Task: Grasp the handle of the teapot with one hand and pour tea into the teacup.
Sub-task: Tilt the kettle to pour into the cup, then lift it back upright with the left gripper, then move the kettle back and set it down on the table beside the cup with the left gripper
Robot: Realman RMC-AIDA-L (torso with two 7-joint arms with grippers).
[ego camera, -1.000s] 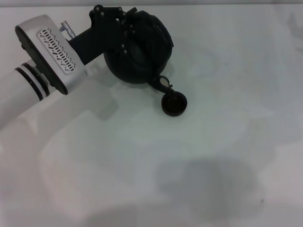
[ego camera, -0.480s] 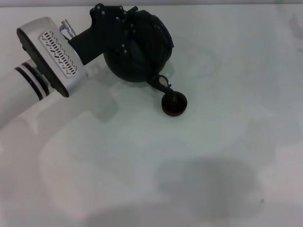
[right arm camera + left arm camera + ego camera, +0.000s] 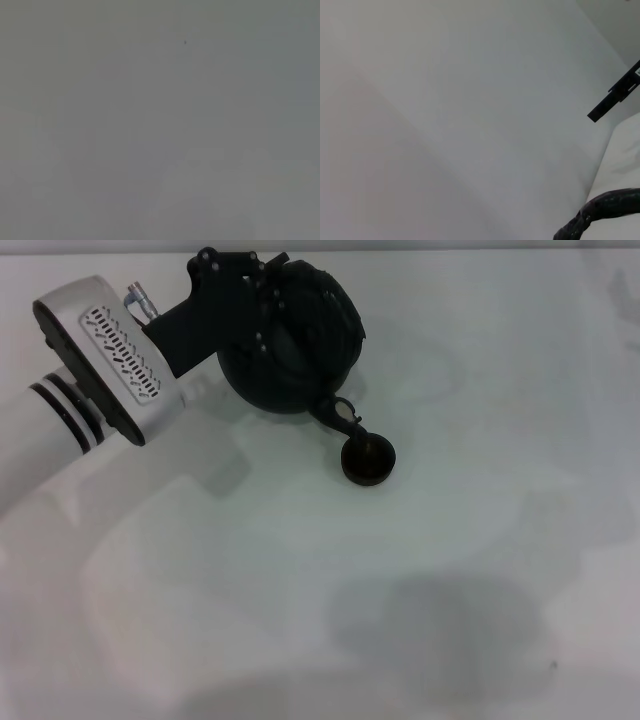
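The black teapot (image 3: 295,345) hangs tilted at the back left of the white table, its short spout (image 3: 340,416) pointing down at the rim of the small dark teacup (image 3: 367,460). The teacup stands on the table just in front and to the right of the teapot. My left gripper (image 3: 268,295) reaches in from the left and is shut on the dark wrapped handle (image 3: 330,295) on top of the teapot. A piece of the handle also shows in the left wrist view (image 3: 602,212). The right gripper is out of view.
The white table (image 3: 450,570) runs wide to the front and right of the teacup. The left arm's white forearm (image 3: 90,370) crosses the back left corner. The right wrist view shows only a plain grey surface.
The left arm and the teapot have shifted only very slightly. The spout stays over the teacup's rim, and the teacup has not moved.
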